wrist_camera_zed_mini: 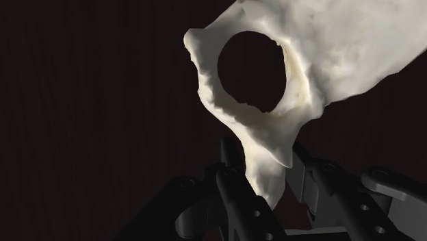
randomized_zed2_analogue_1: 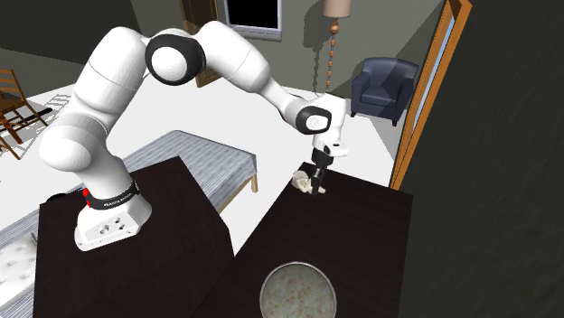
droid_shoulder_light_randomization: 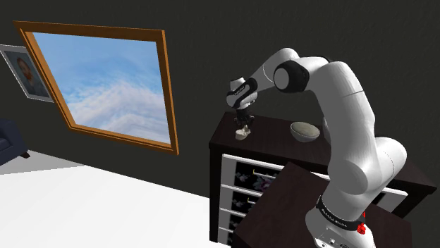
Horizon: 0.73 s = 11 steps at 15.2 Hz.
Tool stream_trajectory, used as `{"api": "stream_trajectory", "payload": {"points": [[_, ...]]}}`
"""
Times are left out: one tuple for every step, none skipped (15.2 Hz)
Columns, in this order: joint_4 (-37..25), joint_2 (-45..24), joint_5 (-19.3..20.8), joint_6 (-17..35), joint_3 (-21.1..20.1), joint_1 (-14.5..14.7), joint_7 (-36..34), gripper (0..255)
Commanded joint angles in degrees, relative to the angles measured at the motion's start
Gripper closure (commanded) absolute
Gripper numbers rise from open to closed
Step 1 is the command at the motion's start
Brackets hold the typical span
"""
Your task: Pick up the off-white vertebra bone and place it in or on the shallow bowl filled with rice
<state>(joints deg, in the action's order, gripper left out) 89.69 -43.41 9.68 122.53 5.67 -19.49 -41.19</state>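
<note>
Grasp stage. My pincer (wrist_camera_zed_mini: 272,176) is nearly closed and, as I judge it, clasps the narrow spine of the off-white vertebra bone (wrist_camera_zed_mini: 301,61) (its round canal faces the wrist camera). The bone is at the dark dresser top (droid_shoulder_light_randomization: 275,143), toward the shoulder view's left end. Lift, carry and release are not yet done. The rice bowl (randomized_zed2_analogue_1: 298,294) stands well apart with nothing added to it. Whether the bone rests on the top or hangs just clear of it is hard to make out, and the bowl's near rim is cut off in the second exterior view.
</note>
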Motion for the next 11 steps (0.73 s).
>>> {"api": "stream_trajectory", "payload": {"points": [[-0.32,0.90,-0.05,-1.22,-0.02,0.10,0.13,255],[-0.28,1.41,-0.05,-1.68,-0.01,0.12,0.21,255],[-0.25,1.92,-0.06,-2.16,-0.01,0.14,0.30,255],[-0.24,2.42,-0.06,-2.63,0.00,0.15,0.39,255],[-0.24,2.90,-0.07,-3.12,0.01,0.17,0.47,255],[-0.26,3.39,-0.07,-3.61,0.01,0.19,0.56,255],[-0.28,3.86,-0.08,-4.10,0.02,0.20,0.65,255],[-0.30,4.34,-0.09,-4.59,0.03,0.22,0.74,255],[-0.36,4.80,-0.09,-5.10,0.03,0.24,0.83,255],[-0.46,5.23,-0.10,-5.62,0.04,0.25,0.92,255],[-0.52,5.69,-0.11,-6.13,0.05,0.27,1.01,255]]}}
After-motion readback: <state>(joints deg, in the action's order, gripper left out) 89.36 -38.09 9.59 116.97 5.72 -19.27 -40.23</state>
